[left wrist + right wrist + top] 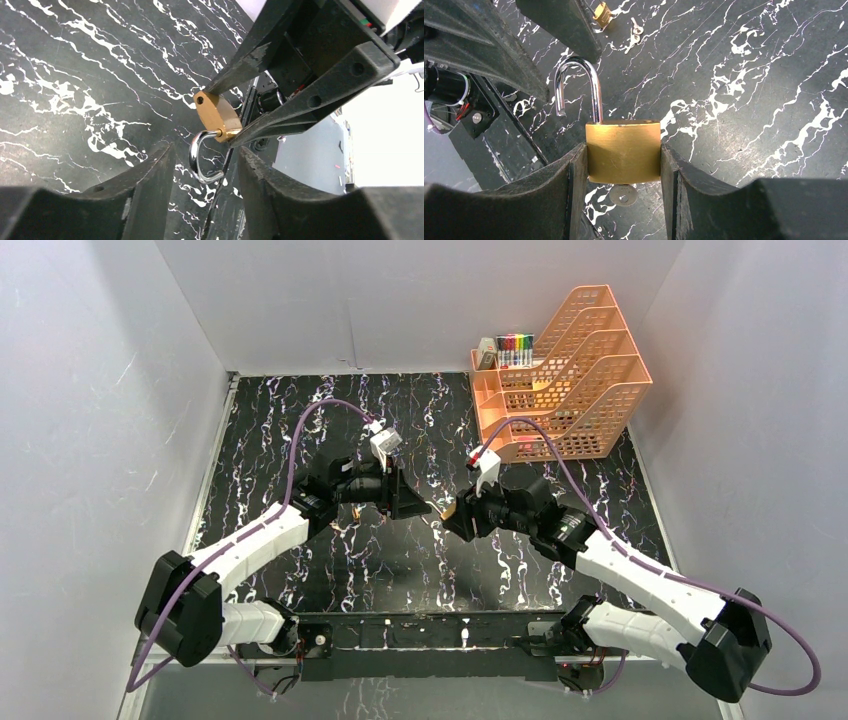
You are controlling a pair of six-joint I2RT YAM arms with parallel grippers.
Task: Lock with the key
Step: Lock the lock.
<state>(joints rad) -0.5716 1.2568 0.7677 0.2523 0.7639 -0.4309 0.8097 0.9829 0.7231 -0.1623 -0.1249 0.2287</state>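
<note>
in the right pincer sits a brass padlock, curved shackle open.

Brass padlock in right pincer, open shackle between parted left pincer, black marbled table

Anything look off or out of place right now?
Nothing damaged or spilled. The padlock sits square in the right tool, shackle swung open. A second small padlock and keys lie loose on the table beyond.
</note>
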